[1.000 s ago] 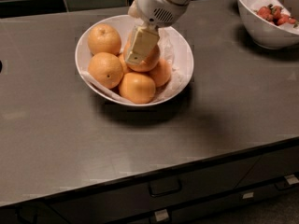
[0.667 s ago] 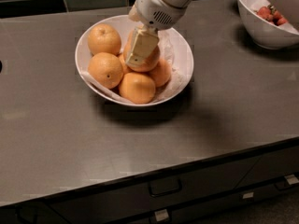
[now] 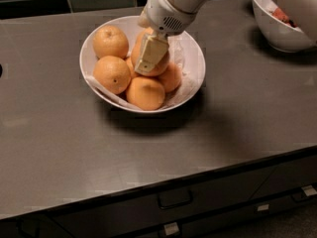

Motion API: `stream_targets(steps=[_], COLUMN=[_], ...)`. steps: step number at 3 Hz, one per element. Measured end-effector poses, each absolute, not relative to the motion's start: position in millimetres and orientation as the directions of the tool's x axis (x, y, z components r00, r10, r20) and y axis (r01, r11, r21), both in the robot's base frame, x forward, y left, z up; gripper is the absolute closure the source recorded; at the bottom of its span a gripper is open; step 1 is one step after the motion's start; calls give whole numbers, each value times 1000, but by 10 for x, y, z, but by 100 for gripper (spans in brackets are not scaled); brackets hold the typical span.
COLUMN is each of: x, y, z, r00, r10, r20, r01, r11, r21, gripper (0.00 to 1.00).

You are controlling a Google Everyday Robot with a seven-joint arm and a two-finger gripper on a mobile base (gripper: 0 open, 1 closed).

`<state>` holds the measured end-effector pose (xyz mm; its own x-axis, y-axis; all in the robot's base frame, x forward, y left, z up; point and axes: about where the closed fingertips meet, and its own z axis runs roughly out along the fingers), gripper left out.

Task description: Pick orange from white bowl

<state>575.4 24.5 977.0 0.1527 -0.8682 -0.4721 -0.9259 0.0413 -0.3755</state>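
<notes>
Fingers (image 3: 150,53) of the gripper (image 3: 148,64) are open around the orange (image 3: 163,63). The near finger lies flat against the front of the fruit. The far finger is hidden behind it. The orange sits at the centre of the white bowl (image 3: 124,24), on top of the pile and touching the fruit around it.

Layout, left to right:

1. Table (image 3: 59,133): a dark grey, matte surface that carries both bowls. Its left part is bare.
2. White bowl: it stands left of centre on the table. Crinkled translucent lining (image 3: 101,87) shows along the inner wall.
3. Upper-left orange (image 3: 110,41): it rests against the far-left wall of the bowl.
4. Lower-left orange (image 3: 112,74): it lies just below the upper-left one, and a small stem dot is visible on it.
5. Front orange (image 3: 145,93): it lies at the near edge of the pile, directly under the tip of the near finger.
6. Right-hand orange (image 3: 172,78): it is partly covered by the top orange.
7. Robot arm (image 3: 173,4): white, it enters from the top edge and slopes down to the left into the bowl.
8. Deeper white bowl (image 3: 277,36): it stands at the far right, well apart from the first bowl, and holds red fruit (image 3: 281,15).

A drawer handle (image 3: 174,200) shows on the dark front below the table edge.
</notes>
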Motion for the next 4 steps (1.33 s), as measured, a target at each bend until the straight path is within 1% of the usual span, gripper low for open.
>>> stream_targets(steps=[1,2,3,4], x=[5754,5753,5752,5872], y=[245,244,163,17], z=[9770,9766,9699,9471], r00=[153,152,127,89], r10=[-868,-868,-869,-870], r20=[-472,-472,-478,-485], r01=[-926,-926,-931,-942], r11=[41,42,61,85], r21=[-375,-375,-359,-325], gripper=[34,38,38,35])
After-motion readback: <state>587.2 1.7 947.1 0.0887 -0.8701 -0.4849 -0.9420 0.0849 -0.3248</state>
